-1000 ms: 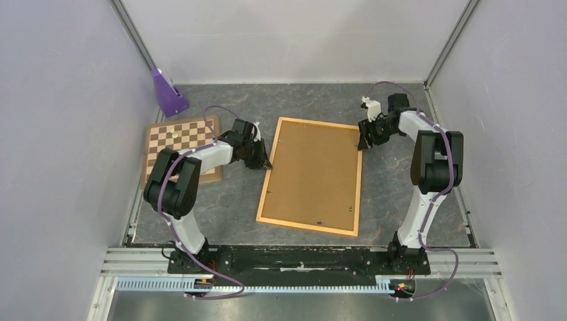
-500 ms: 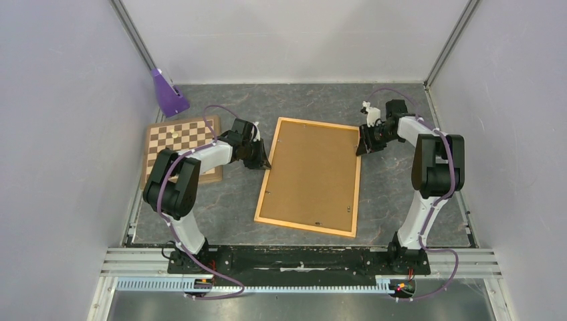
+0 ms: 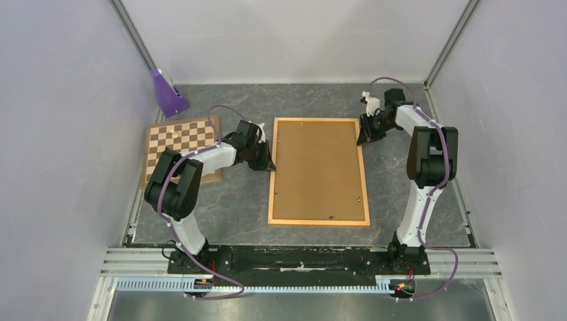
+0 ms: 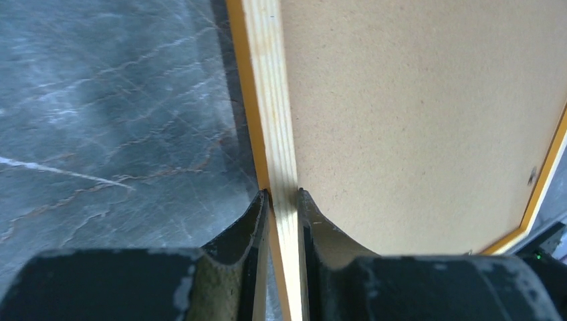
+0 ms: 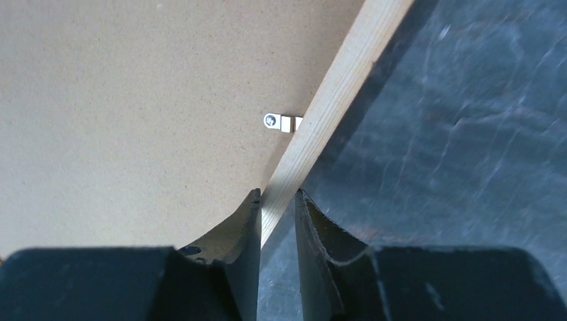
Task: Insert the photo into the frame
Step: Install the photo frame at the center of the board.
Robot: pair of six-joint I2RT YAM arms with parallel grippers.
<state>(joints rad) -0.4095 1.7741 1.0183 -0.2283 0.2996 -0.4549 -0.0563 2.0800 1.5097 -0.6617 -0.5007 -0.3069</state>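
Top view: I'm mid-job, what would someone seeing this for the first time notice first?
The big wooden frame lies back-up in the middle of the table, its brown fibreboard facing the camera. The left gripper pinches its left rail and the right gripper pinches its right rail near the far corner. A chessboard lies off to the left.

Left end effector (image 4: 282,194): pinching frame (image 3: 317,170) rail, pointing 3 o'clock.
Right end effector (image 5: 276,192): pinching frame rail, pointing 9 o'clock.
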